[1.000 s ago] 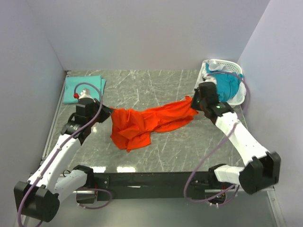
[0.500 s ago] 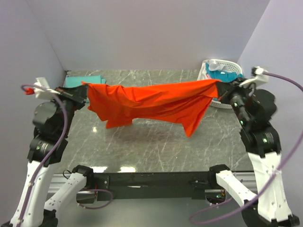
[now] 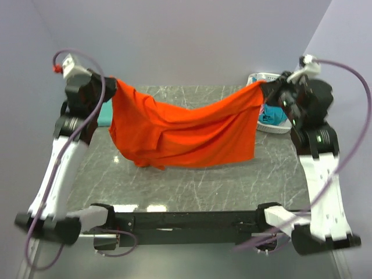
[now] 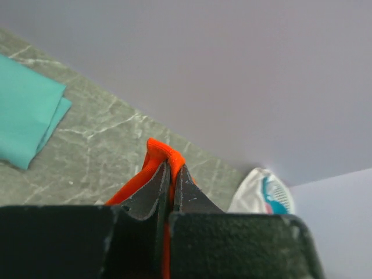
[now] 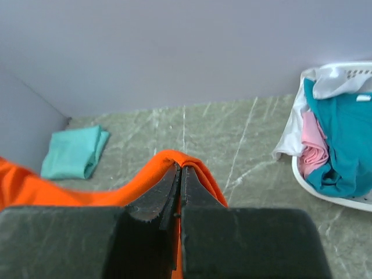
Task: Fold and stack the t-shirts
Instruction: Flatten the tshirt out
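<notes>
Hoisted off the grey marbled bench (image 3: 192, 180), the bright orange cloth t-shirt (image 3: 186, 136) hangs stretched above its middle between the left end effector (image 3: 112, 85) and right end effector (image 3: 265, 89), both clamped on corners, ready to lay flat.

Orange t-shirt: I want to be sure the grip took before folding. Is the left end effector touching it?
Touching. The left wrist view shows the left end effector shut on the orange t-shirt, with a fold of cloth pinched at its tip.
</notes>
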You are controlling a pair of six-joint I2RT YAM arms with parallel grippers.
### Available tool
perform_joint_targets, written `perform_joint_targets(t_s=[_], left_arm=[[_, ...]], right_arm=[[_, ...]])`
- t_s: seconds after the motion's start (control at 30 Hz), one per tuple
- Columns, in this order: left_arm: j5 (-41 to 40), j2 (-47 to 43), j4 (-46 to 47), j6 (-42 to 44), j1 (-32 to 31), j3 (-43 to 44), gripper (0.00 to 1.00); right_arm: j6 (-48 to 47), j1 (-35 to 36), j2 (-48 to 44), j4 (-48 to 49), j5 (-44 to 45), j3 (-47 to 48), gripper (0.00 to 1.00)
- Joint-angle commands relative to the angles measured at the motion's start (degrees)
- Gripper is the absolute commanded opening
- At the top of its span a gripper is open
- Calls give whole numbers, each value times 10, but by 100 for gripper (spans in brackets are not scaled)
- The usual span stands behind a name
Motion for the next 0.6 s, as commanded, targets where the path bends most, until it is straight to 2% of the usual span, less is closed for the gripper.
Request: perform_joint_targets(t_s=[0.0, 0.07, 0.13, 0.23, 0.43, 0.57], left_arm=[[103, 94, 21, 32, 77, 106, 1], [171, 122, 21, 28, 110, 144, 1], [195, 145, 9, 26, 146, 188, 1], [206, 131, 7, 35, 156, 189, 1], [214, 31, 24, 24, 155, 34, 1], [175, -9, -42, 16, 155, -45, 1]], right_arm=[[-16, -38, 81, 26, -56, 77, 0], [-13, -69, 111, 14, -85, 132, 0], [-8, -89, 140, 5, -131, 158, 0], [-5, -106, 138, 3, -174, 157, 0], [-11, -111, 51, 36, -184, 19, 0], [5, -114, -5, 33, -150, -103, 0]])
